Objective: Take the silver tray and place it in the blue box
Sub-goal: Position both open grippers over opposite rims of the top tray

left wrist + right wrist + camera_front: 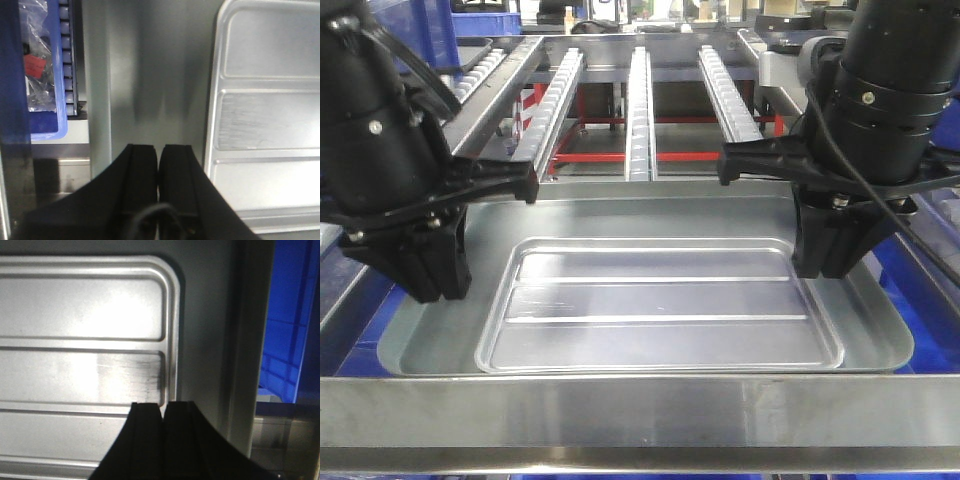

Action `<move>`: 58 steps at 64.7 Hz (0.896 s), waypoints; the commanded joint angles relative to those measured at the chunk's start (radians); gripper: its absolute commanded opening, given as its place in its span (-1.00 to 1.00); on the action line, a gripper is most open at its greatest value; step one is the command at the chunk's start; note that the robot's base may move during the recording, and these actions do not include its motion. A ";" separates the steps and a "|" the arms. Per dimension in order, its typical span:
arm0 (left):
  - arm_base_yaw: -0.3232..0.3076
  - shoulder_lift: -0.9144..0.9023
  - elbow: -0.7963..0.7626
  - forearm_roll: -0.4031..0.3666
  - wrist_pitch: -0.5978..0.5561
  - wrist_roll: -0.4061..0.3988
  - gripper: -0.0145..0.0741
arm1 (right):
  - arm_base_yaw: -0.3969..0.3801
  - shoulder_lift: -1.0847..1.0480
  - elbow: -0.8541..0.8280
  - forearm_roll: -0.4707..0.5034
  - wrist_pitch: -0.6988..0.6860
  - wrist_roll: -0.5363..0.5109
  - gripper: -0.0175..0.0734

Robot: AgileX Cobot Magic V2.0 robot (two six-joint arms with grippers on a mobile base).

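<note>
The silver tray, shallow with two long ribs, lies inside a larger, deeper silver pan. My left gripper is shut and empty over the pan floor, just left of the tray's left rim; its fingertips are pressed together. My right gripper is at the tray's right rim, one finger over the tray bottom and one outside, closed with the rim at the seam. Blue plastic, which may be the blue box, shows partly beyond the pan's right wall.
Roller rails on a red frame run away behind the pan. A steel bar crosses the front. A narrow blue bin with bagged parts sits left of the pan. More blue shows low on the right.
</note>
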 commanded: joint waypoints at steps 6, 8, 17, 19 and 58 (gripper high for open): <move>-0.007 -0.029 -0.029 -0.004 -0.029 -0.013 -0.69 | -0.002 -0.028 -0.022 -0.039 -0.046 -0.004 -0.49; -0.007 -0.029 -0.031 -0.004 -0.029 -0.013 -0.69 | -0.002 -0.024 -0.022 -0.041 -0.045 -0.004 -0.49; -0.013 -0.025 -0.078 0.000 -0.003 -0.013 -0.69 | -0.002 -0.019 -0.022 -0.041 -0.047 -0.005 -0.49; -0.015 -0.022 -0.091 0.002 0.002 -0.013 -0.69 | -0.002 -0.019 -0.022 -0.041 -0.047 -0.010 -0.49; -0.066 0.054 -0.156 -0.010 0.031 -0.066 -0.69 | -0.002 0.001 -0.022 -0.038 -0.038 -0.036 -0.49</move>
